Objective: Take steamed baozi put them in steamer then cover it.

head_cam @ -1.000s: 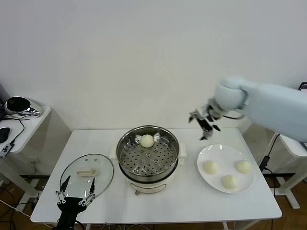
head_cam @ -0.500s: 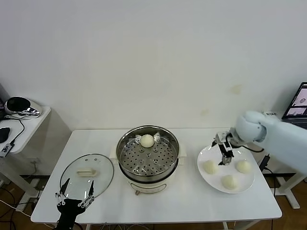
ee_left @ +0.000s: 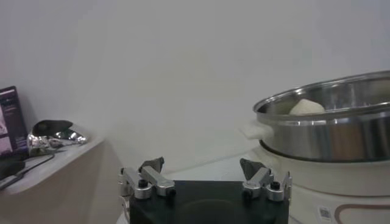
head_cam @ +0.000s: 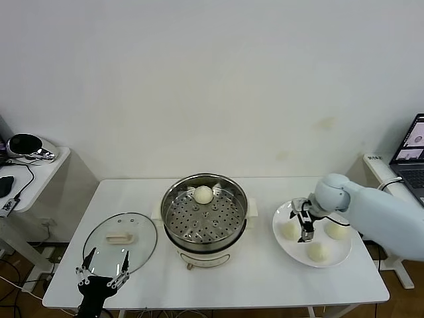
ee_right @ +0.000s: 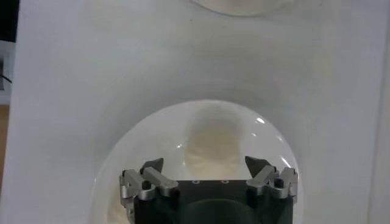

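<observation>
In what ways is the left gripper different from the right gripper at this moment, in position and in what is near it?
The left gripper is held well above the table's front edge beside the glass lid, while the right gripper is over the white plate. The left gripper has no bun near it; the right gripper is at a baozi, not yet closed on it. Both are open and hold nothing.
</observation>
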You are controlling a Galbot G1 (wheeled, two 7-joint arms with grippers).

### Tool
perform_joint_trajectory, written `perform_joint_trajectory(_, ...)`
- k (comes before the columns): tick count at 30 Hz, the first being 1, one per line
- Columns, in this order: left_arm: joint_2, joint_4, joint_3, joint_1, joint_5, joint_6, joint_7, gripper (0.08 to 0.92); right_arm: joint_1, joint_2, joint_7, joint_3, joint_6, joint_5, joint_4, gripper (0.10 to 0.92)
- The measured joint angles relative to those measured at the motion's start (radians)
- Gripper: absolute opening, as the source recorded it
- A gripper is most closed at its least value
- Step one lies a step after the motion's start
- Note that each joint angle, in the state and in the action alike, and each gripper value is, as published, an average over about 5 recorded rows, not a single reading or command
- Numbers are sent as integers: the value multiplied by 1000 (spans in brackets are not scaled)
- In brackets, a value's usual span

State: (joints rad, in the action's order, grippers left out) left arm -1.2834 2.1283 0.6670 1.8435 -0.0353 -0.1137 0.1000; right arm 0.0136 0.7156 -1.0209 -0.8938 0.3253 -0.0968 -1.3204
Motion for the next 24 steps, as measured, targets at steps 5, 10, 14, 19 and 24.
perform_joint_trajectory(5,-4,-5,1,4,3,-9,2,823,-25,33,4,29,-5,-27,53,823)
perform_joint_trajectory(10,-6,-6,1,3,4,-12,2,823,-42,60,4,51,-7,-50,97,822)
perform_joint_trajectory(14,-8,-6,2,5,7,-13,2,823,-52,77,1,62,-8,-61,124,809)
perform_joint_trajectory(19,-10,-6,2,7,10,-14,2,823,-61,90,-6,71,-9,-67,142,730)
perform_joint_trajectory(24,-11,-6,1,7,13,-15,2,823,-61,91,-13,77,-9,-67,146,626)
